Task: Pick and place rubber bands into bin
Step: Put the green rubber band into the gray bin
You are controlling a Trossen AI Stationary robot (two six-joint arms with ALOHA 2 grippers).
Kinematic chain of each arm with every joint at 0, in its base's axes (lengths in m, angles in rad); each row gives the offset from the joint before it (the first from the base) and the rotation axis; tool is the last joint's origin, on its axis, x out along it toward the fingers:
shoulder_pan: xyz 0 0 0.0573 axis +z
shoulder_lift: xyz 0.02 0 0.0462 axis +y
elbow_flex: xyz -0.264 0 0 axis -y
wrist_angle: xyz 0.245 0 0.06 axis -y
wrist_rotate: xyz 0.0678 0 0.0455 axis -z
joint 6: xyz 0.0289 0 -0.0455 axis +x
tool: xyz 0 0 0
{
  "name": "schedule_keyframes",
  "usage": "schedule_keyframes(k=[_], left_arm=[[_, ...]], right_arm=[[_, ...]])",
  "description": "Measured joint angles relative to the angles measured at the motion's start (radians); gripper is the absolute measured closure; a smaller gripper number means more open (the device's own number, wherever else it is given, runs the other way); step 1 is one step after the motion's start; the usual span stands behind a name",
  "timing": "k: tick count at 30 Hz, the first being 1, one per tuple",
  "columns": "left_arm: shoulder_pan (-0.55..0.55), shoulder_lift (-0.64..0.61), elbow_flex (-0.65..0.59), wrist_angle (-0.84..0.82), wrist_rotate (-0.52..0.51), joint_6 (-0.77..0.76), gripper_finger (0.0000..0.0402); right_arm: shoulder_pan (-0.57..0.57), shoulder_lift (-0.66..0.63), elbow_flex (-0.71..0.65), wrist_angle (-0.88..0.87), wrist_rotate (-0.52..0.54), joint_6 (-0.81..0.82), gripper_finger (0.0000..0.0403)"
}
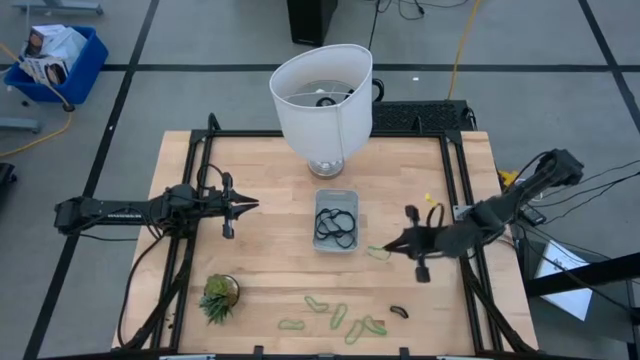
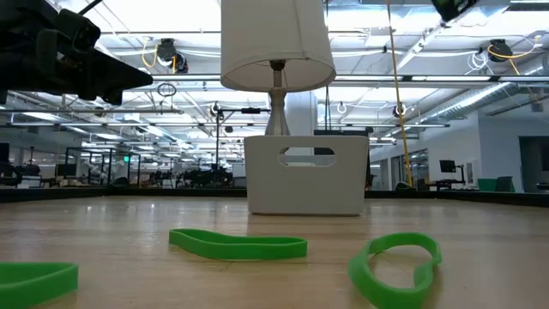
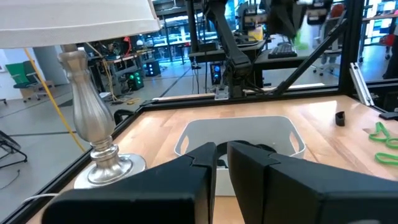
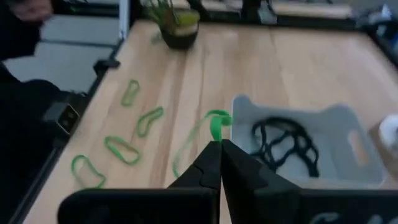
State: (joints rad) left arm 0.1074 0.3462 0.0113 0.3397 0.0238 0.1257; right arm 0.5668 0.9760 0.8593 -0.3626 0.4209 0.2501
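The pale grey bin sits at the table's middle with several large dark rubber bands lying in it. My right gripper hovers just right of the bin, shut on a light green rubber band. Several more green bands and one small dark band lie flat on the table near the front edge. They also show in the low view and the right wrist view. My left gripper is slightly open and empty, held above the table left of the bin. My right gripper pinches the green band between its two fingertips, at one spot of the loop. The fingers slant down from the table's right side. The band is lifted clear of the table and hangs slack, its thin free strand trailing beside the bin.
A big white lampshade on a metal lamp base stands just behind the bin. A small potted plant stands at the front left. A blue crate is on the floor far left. Bare wood lies between the bin and the front bands.
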Motion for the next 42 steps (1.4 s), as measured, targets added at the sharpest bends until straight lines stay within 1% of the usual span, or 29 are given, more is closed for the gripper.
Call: schedule_keyframes(k=[4,5,10,12,14,18,23,27,31,35,40,42], left_arm=[[0.000,0.000,0.000,0.000,0.000,0.000,0.0353],[0.000,0.000,0.000,0.000,0.000,0.000,0.0353],[0.000,0.000,0.000,-0.009,0.000,0.001,0.0353],[0.000,0.000,0.000,-0.009,0.000,0.001,0.0353],[0.000,0.000,0.000,-0.009,-0.005,0.001,0.0353],[0.000,0.000,0.000,-0.008,-0.032,0.001,0.0353],[0.000,0.000,0.000,-0.008,-0.035,0.001,0.0353],[0.000,0.000,0.000,-0.008,-0.035,0.011,0.0353],[0.000,0.000,0.000,-0.007,-0.035,0.029,0.0353],[0.000,0.000,0.000,-0.006,-0.036,0.045,0.0353],[0.000,0.000,0.000,-0.005,-0.065,0.049,0.0353],[0.000,0.000,0.000,-0.005,-0.080,0.049,0.0353]], right_arm=[[0.006,-0.090,-0.018,0.003,0.008,-0.058,0.0403],[0.012,-0.110,-0.030,0.002,0.029,-0.068,0.0403],[0.024,-0.243,-0.128,0.008,0.104,-0.087,0.0403],[0.024,-0.303,-0.183,0.038,0.110,-0.114,0.0403],[0.024,-0.363,-0.254,0.129,0.109,-0.172,0.0403],[0.024,-0.481,-0.419,0.367,0.102,-0.299,0.0403],[0.012,-0.612,-0.589,0.502,0.102,-0.336,0.0403],[-0.007,-0.678,-0.685,0.613,0.103,-0.366,0.0403],[-0.044,-0.690,-0.740,0.667,0.103,-0.365,0.0403],[-0.098,-0.649,-0.752,0.746,0.099,-0.357,0.0403],[-0.170,-0.537,-0.752,0.919,-0.028,-0.382,0.0403],[-0.199,-0.475,-0.751,0.984,-0.062,-0.387,0.0403]])
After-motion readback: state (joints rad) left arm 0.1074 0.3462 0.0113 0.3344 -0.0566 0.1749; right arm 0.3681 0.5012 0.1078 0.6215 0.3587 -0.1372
